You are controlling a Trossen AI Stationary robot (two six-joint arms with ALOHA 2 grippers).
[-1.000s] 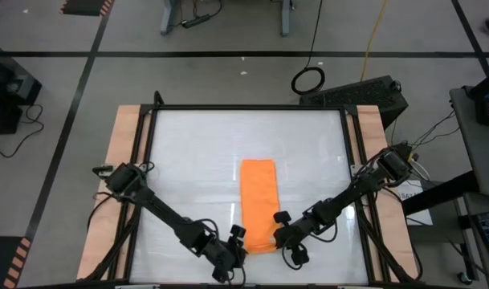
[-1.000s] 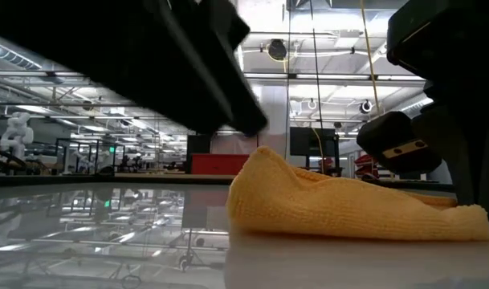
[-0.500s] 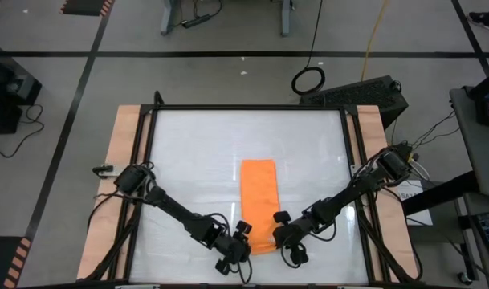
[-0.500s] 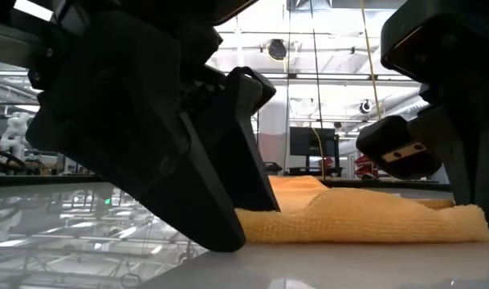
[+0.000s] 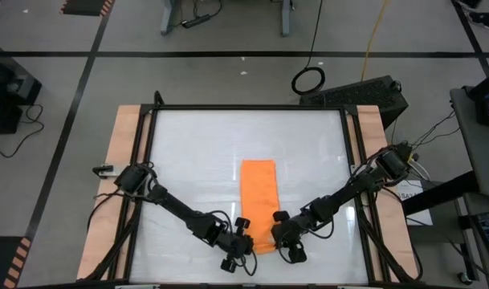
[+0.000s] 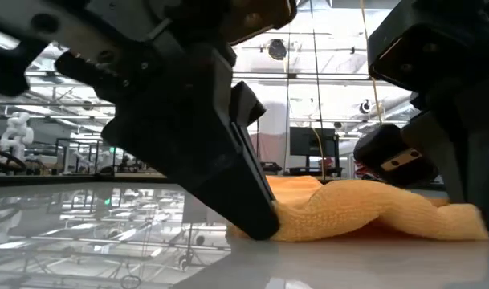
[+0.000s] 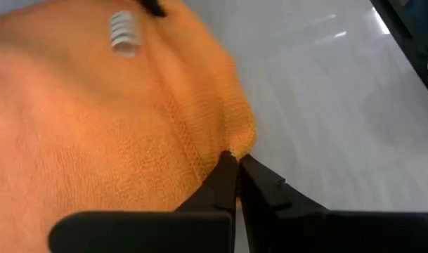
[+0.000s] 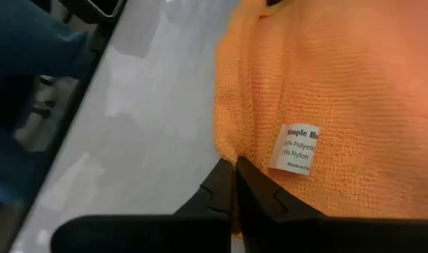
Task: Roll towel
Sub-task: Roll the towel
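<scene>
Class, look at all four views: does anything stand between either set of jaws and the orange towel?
Nothing visible does. The left gripper and the right gripper are both at the near end of the towel, jaws closed on its edge. The white table around the towel is bare where the roll would go.

in the high view the near end of the towel (image 5: 258, 201) is covered on both corners by the left gripper (image 5: 242, 238) and the right gripper (image 5: 278, 233), so only the middle of its edge there can be seen. in the low view both arms run out past the top edge. the care label (image 8: 299, 148) in the right wrist view is only partly legible, its lower lines too small to read.
</scene>
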